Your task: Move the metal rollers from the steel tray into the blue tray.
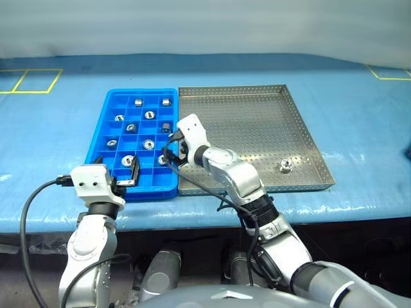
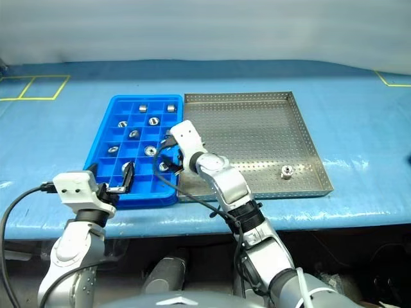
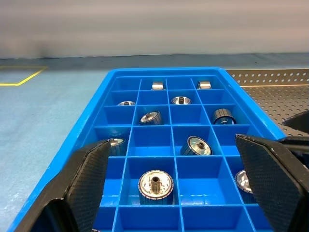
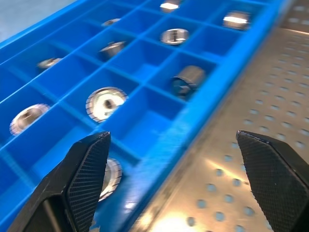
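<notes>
Rollers (image 1: 149, 115) sit scattered through the compartments of the blue tray (image 1: 96, 135), one to a cell, and a single roller (image 1: 286, 166) is left on the steel tray (image 1: 257, 122), near its front right corner. The two trays lie side by side, edges touching, on a blue-covered table (image 1: 359, 115) marked with yellow tape lines (image 1: 32, 80). Part of the blue tray's right-hand column is hidden behind the right gripper (image 1: 173, 151) and its white wrist, so I cannot count the rollers there for sure; one dark-sided roller (image 4: 187, 79) lies tipped on its side in a cell by the tray's right wall, and another (image 4: 108, 176) is half covered by a finger (image 4: 84, 179) in the right wrist view. The right gripper hangs over the seam between the two trays, its fingers spread wide with nothing between them, one over the blue cells and the other over the perforated metal. The left gripper (image 1: 115, 170) is held at the near edge of the blue tray, also spread wide and empty, its fingers (image 3: 87, 179) framing a roller (image 3: 156, 186) standing on end in a front cell without touching it. No writing or label can be read anywhere; the nearest cells are cut off at the picture's edge.
</notes>
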Controlling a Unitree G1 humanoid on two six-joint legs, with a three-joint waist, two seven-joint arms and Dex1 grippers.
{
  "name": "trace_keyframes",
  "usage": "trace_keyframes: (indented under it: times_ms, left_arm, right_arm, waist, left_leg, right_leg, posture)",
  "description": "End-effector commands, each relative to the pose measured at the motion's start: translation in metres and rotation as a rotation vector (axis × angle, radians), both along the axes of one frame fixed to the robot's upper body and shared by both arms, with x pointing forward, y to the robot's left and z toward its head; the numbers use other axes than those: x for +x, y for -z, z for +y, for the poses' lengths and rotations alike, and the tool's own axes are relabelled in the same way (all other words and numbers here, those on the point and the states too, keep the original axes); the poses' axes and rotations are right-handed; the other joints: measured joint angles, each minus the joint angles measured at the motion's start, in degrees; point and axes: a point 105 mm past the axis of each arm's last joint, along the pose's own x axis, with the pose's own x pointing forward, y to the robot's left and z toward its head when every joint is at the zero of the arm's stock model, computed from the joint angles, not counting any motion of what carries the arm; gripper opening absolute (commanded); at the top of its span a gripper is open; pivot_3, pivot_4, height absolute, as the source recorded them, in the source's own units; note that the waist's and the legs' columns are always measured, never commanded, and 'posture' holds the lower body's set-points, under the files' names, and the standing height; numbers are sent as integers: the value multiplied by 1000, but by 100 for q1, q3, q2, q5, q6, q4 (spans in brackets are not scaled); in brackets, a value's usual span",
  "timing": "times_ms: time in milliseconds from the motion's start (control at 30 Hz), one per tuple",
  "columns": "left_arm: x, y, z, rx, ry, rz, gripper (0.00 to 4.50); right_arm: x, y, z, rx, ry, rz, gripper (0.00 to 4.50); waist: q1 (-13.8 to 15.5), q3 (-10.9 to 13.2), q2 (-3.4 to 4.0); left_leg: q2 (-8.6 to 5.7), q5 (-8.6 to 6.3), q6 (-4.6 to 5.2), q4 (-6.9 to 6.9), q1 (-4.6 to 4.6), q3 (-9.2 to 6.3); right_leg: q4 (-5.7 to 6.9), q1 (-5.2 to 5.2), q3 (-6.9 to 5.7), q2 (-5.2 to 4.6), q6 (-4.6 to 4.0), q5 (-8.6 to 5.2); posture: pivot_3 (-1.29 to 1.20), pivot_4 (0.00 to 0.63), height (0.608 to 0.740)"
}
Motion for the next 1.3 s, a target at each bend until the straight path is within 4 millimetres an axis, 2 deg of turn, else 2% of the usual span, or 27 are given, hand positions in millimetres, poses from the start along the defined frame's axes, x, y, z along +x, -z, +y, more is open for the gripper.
trace_keyframes:
  times_ms: [33, 133, 200, 333, 500, 700, 1300]
  left_arm:
    - [4, -4, -4, 8, 26, -18, 4500]
    - [8, -3, -6, -5, 41, -16, 4500]
    - [9, -3, -7, -10, 45, -16, 4500]
    - [13, 0, -11, -12, 77, -7, 4500]
    - [18, 2, -15, -14, 104, -3, 4500]
    - [20, 2, -19, -14, 122, -3, 4500]
    - [21, 1, -24, -15, 144, 2, 4500]
  right_arm:
    - [9, -24, -31, 42, 170, -94, 4439]
    - [13, -25, -66, 42, 347, -107, 4439]
    - [13, -25, -77, 49, 400, -98, 4439]
    - [5, -22, -120, -61, 583, -133, 4439]
    - [-8, -14, -145, -95, 679, -98, 4439]
    - [-25, -4, -164, -128, 747, -57, 4439]
    - [-43, 8, -183, -157, 807, 4, 4439]
  waist:
    - [-15, 0, 0]
    - [-86, 0, 0]
    - [-145, 0, 0]
    - [-275, -2, 3]
    - [-411, -2, 4]
    - [-481, -2, 5]
    - [-554, -2, 5]
  left_leg:
    - [0, 0, 0, 0, 0, 0]
    - [0, 0, 0, 1, 0, 2]
    - [0, 0, 0, 1, 1, 1]
    - [0, 0, 0, 2, 3, 1]
    - [0, 0, 1, 2, 4, 4]
    - [1, -1, 3, 9, 4, 4]
    - [1, -1, 3, 13, 3, 4]
  right_leg:
    - [0, 0, 0, 0, 0, 0]
    - [-1, 1, 1, 0, 0, 0]
    - [-1, 2, 1, 0, 0, 0]
    - [0, 5, 1, -1, 0, 0]
    - [0, 5, 4, -3, 1, 1]
    - [0, 9, 3, -3, 2, 1]
    - [0, 9, 3, -4, 5, 3]
  posture:
    - [213, 150, 740]
    - [190, 150, 740]
    - [184, 150, 740]
    - [133, 150, 740]
    - [112, 150, 740]
    - [99, 150, 740]
    - [81, 150, 740]
